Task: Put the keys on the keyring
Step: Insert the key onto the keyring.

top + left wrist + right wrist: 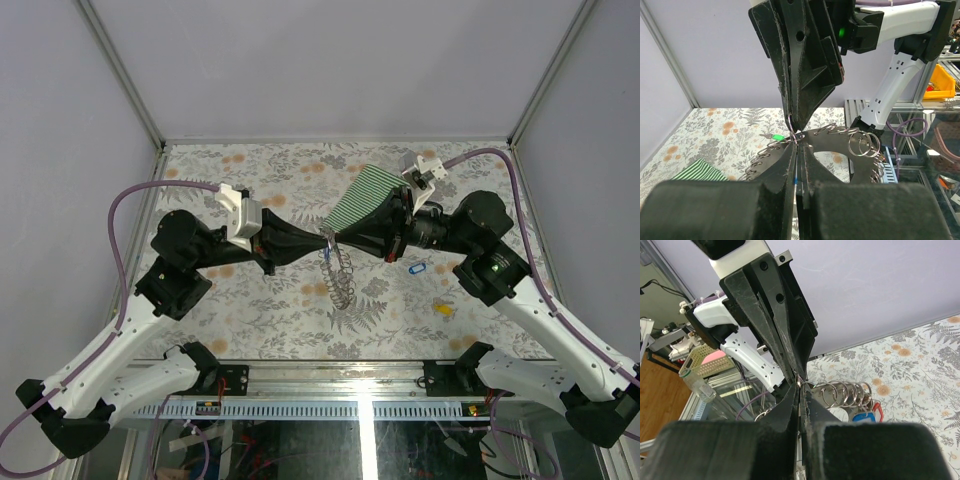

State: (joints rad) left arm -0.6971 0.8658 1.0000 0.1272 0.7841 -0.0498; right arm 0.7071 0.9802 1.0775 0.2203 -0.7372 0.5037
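Both claws are pressed together and meet tip to tip above the counter (250, 170). The left claw (320, 238) pinches a blue key (796, 181), of which only a sliver shows between its fingers. The right claw (338, 238) seems clamped on the top of the keyring (340, 275). The keyring hangs just below the two tips, its coil bent round in a loop.

Holding key and ring nose to nose lets the key's small loop be worked onto the wire, which I judge is the step in hand. A red key (878, 412) shows just beside the coil by the right claw; whether it is threaded I cannot tell. A second blue key (418, 267) and a yellow key (441, 309) lie on the counter under the right claw's arm, not yet taken up.
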